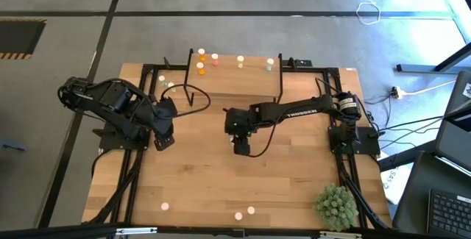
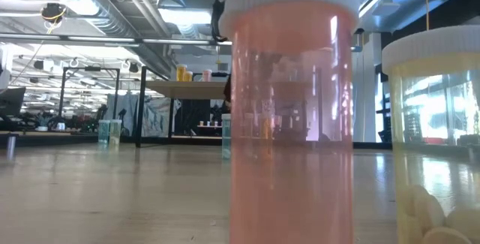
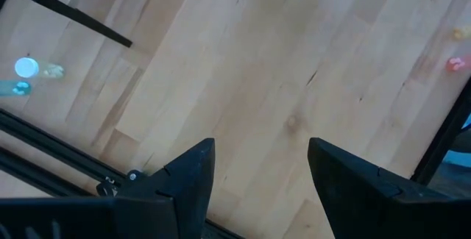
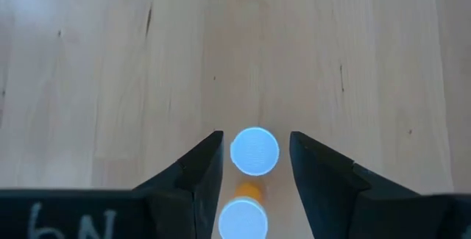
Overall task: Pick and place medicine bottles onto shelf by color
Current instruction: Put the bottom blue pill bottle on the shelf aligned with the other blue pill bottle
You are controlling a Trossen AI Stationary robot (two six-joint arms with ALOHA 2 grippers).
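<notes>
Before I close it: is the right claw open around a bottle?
Open: the right claw straddles an upright bottle, gaps showing either side of its cap.

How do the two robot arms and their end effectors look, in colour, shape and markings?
Both arms are black and jointed. The right arm bears white TROSSEN lettering, with black cables at its base. Each end effector, left and right, has two dark wedge-shaped fingers; white characters show on the right one's body.

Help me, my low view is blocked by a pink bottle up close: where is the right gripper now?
Observer: The right gripper hangs over the middle of the table, in front of the shelf.
Operator: Holding anything?
Observer: No. Its wrist view shows it open, fingers either side of a white cap, with gaps on both sides.
Operator: And the left?
Observer: The left gripper is open over bare wood on the left side.
</notes>
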